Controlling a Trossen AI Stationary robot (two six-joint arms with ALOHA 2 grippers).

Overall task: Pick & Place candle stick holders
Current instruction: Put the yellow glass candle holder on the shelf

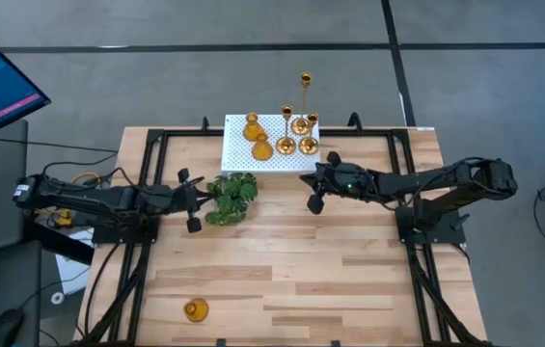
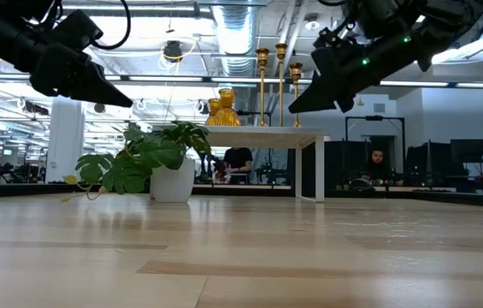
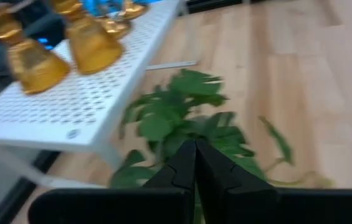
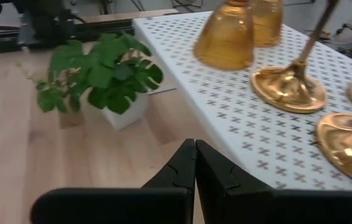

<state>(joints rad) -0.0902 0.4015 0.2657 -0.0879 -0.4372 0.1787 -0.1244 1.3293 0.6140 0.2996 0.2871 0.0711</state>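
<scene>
Apparently between picks: both the left gripper and right gripper hover empty, fingers pressed together. Five candle stick holders stand on the white perforated platform; the lone holder waits at the bench's near edge, calling for a reach.

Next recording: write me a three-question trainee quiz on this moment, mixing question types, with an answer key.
1. True or false: the small amber glass candle holder near the table's front edge stands on the white perforated platform.
2. Multiple choice: what stands between the left gripper and the right gripper? A) a laptop B) the green leafy potted plant C) a mug
3. Fill in: the fingers of both grippers are ____.

Key
1. False; it sits alone on the light wooden table, far from the platform.
2. B
3. Shut; each wrist view shows its fingers pressed together, holding nothing.
</scene>
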